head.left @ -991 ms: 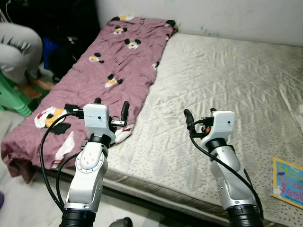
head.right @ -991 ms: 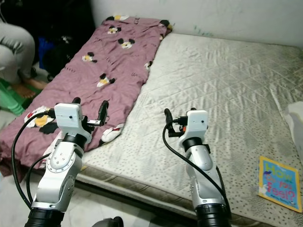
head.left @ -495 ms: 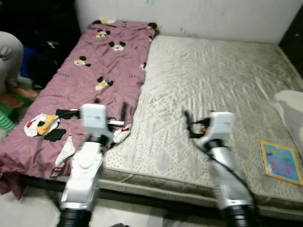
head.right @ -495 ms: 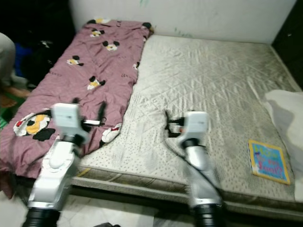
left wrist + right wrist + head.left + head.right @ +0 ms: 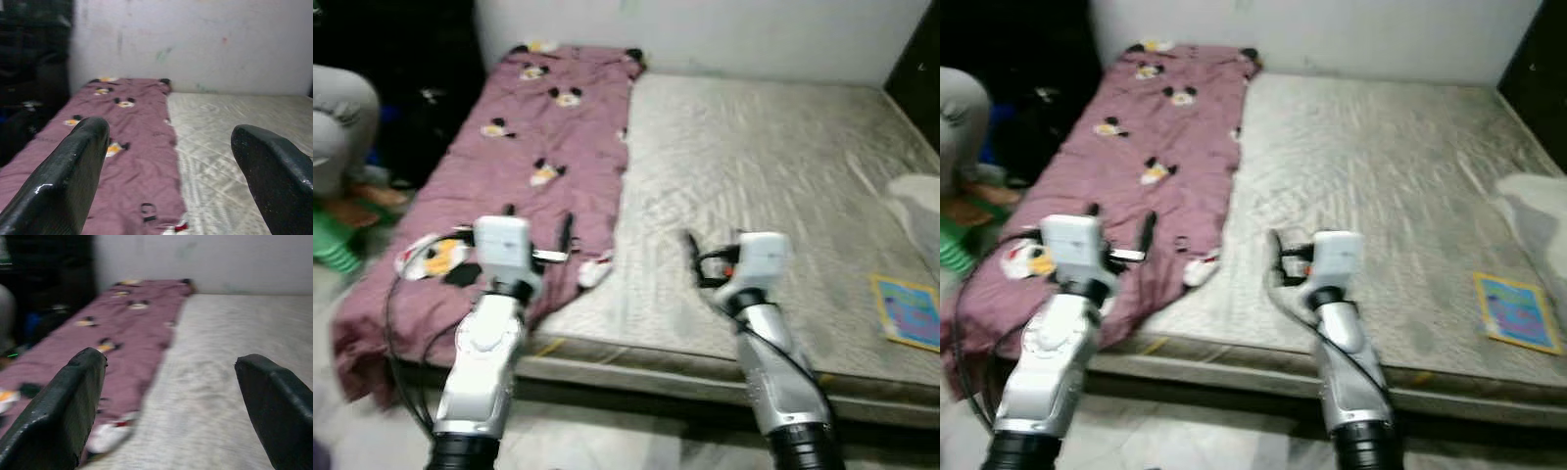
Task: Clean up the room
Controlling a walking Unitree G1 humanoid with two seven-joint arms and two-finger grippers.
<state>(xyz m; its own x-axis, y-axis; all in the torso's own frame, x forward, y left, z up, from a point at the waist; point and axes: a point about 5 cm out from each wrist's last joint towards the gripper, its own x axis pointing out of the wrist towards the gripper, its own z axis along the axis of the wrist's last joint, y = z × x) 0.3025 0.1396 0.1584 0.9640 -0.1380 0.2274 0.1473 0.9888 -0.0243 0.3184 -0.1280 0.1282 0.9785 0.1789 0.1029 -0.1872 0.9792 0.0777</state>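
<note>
Bare grey quilted mattress [image 5: 773,186] against the white wall [image 5: 195,44], with a maroon cartoon-mouse print blanket [image 5: 519,166] spread along its left side, the near end hanging over the edge. Left gripper [image 5: 536,227] hovers above the blanket's near end, fingers spread apart, empty. Right gripper [image 5: 1291,257] hovers over the mattress's front edge, also parted and empty. A blue picture book [image 5: 1516,313] lies at the right, beside white cloth [image 5: 1536,201]. A person's grey-trousered knee [image 5: 340,117] at far left.

Bare mattress [image 5: 773,166] open from 12 to 2 o'clock, purple blanket [image 5: 529,147] flat at 11, book [image 5: 909,311] at 3, seated person [image 5: 342,127] and green stool [image 5: 335,240] at 9.
</note>
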